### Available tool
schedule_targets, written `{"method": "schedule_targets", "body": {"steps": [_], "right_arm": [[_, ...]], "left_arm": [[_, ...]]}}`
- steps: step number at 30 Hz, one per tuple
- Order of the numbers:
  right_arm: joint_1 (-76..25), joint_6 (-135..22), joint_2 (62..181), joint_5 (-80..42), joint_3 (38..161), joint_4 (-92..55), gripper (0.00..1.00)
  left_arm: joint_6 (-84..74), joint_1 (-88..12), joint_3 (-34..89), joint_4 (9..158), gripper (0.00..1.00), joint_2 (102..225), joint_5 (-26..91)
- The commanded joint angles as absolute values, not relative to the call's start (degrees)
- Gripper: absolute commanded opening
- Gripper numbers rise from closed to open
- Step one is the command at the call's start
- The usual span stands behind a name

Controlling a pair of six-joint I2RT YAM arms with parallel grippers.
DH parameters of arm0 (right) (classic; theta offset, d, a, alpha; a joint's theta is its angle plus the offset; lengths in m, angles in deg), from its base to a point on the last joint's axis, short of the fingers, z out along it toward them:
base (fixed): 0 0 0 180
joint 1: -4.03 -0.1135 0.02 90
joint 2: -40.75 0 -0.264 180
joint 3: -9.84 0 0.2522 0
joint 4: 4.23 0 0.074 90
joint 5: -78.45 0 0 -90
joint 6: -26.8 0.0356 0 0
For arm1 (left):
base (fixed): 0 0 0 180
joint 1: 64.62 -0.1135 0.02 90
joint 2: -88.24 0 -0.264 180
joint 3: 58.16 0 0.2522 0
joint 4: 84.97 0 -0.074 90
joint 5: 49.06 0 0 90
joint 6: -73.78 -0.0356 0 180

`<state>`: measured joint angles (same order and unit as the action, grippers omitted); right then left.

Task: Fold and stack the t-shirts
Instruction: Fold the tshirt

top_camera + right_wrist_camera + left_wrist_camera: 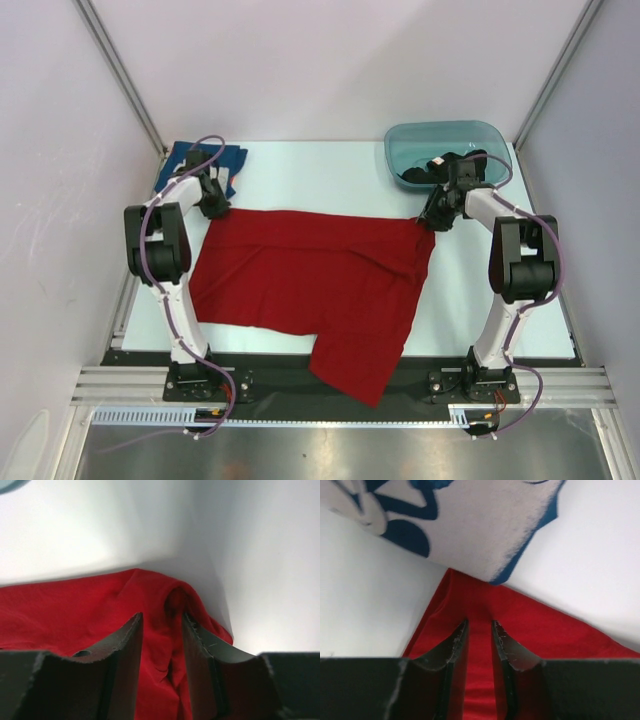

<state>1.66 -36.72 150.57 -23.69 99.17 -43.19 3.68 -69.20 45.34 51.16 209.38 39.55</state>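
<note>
The red t-shirt [310, 275] lies spread across the white table, one part hanging over the near edge. My left gripper [214, 207] is at its far left corner. In the left wrist view the gripper [480, 622] has its jaws close together with red cloth [535, 625] between them. My right gripper [430, 218] is at the far right corner. In the right wrist view the gripper [161, 616] has a bunched fold of red cloth [75, 615] between its jaws. The blue t-shirt [232, 160] with white print [470, 530] lies folded at the back left. The black t-shirt [425, 175] sits in the tub.
The teal plastic tub [440, 128] stands at the back right, just behind my right gripper; its edge shows in the right wrist view [7, 484]. White walls and metal frame posts enclose the table on three sides.
</note>
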Motion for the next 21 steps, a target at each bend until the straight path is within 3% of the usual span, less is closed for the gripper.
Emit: {"method": "schedule_targets", "body": {"steps": [1,5,10,14,17,18,21], "right_arm": [[2.1,-37.27,152.18,-24.28,101.39,-41.29,0.41],[2.36,-37.71,153.94,-24.11,102.26,-39.53,0.3],[3.59,-39.55,154.48,-21.75,105.42,-40.93,0.02],[5.53,-45.08,155.17,-19.63,109.02,-42.16,0.0],[5.7,-45.45,156.76,-20.94,112.62,-43.56,0.13],[5.62,-44.58,156.41,-21.12,112.81,-45.22,0.31],[4.21,-44.3,152.12,-18.85,111.23,-48.84,0.63]], "left_arm": [[3.64,-69.28,44.12,49.89,0.29,203.74,44.18],[4.61,-69.19,40.77,50.33,0.37,197.32,46.73],[5.23,-69.19,36.91,49.02,0.42,189.33,50.78],[5.58,-69.19,32.52,47.7,0.42,184.4,50.96],[5.84,-69.19,26.64,48.14,0.43,179.04,49.64],[5.93,-69.1,24.1,47.87,0.43,177.99,49.47],[5.67,-68.93,20.4,46.56,0.42,173.33,48.94]]}}
